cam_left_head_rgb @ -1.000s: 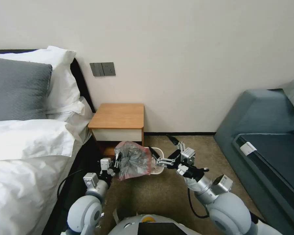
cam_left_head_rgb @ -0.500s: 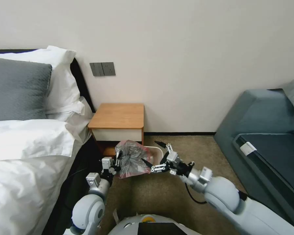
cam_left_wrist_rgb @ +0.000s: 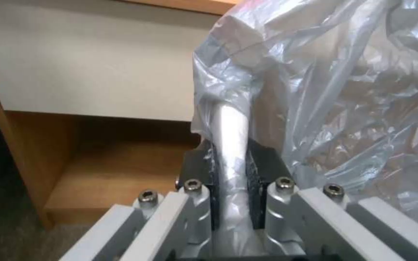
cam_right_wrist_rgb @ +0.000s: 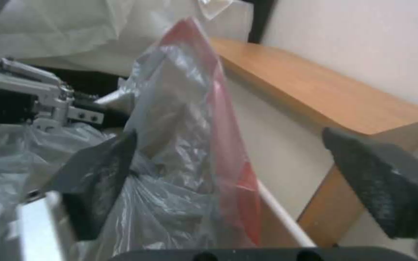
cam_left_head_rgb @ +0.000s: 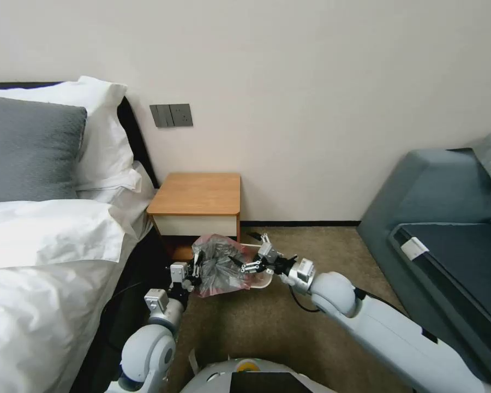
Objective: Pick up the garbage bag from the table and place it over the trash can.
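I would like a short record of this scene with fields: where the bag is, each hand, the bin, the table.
bag: garbage bag held up over the trash can, bunched, not yet spread over the rim
left hand: left hand shut on the bag's edge
right hand: right hand open, fingers either side of the bag's pink edge
bin: on the carpet before the table
table: top bare

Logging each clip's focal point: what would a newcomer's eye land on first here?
The crinkly garbage bag, bunched over the trash can on the carpet in front of the table. The left hand is shut on a fold of it, while the right hand reaches in open at its other side.
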Controlling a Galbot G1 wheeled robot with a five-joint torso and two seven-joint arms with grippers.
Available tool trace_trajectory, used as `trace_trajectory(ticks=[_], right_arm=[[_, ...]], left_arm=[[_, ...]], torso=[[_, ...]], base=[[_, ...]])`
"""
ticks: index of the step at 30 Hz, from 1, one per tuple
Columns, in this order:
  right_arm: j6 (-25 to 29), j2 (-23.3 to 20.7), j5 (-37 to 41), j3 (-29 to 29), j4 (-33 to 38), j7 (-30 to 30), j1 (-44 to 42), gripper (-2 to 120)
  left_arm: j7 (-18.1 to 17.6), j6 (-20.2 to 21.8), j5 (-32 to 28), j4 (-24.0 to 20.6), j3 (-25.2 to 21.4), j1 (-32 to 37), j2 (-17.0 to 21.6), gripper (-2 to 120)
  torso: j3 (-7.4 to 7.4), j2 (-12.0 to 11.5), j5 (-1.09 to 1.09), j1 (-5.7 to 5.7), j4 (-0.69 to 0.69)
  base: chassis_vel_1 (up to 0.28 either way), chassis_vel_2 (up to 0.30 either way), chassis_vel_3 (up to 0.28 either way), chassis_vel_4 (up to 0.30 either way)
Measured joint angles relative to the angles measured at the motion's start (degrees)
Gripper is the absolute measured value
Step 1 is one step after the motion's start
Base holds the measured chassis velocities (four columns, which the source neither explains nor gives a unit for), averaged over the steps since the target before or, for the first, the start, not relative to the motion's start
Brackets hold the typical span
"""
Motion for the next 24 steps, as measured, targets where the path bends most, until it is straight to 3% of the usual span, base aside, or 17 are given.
trace_trajectory(ticks=[13, 16, 21, 24], right_arm=[[1.1, 0.2, -1.4, -0.5, -1.1, -0.7, 0.4, 46], [1.5, 0.4, -1.9, -0.5, -1.1, -0.8, 0.0, 30], [1.8, 0.5, -2.1, -0.3, -1.1, -0.9, -0.3, 19], [1.9, 0.5, -2.2, -0.1, -1.1, -0.9, -0.5, 3]], left_arm=[[0.2, -0.5, 0.0, 0.6, 0.2, -0.3, -0.1, 9], [0.2, -0.6, -0.1, 0.6, 0.2, -0.3, -0.1, 9], [0.2, -0.7, -0.1, 0.6, 0.0, -0.1, 0.0, 9], [0.2, -0.8, -0.1, 0.5, 0.0, 0.0, 0.1, 9]], torso=[[0.00, 0.0, 0.00, 0.00, -0.01], [0.00, 0.0, 0.01, 0.00, -0.01], [-0.01, 0.0, 0.01, -0.01, -0.01], [-0.01, 0.0, 0.01, 0.00, -0.01]], base=[[0.000, 0.000, 0.000, 0.000], [0.000, 0.000, 0.000, 0.000], [0.000, 0.000, 0.000, 0.000], [0.000, 0.000, 0.000, 0.000]])
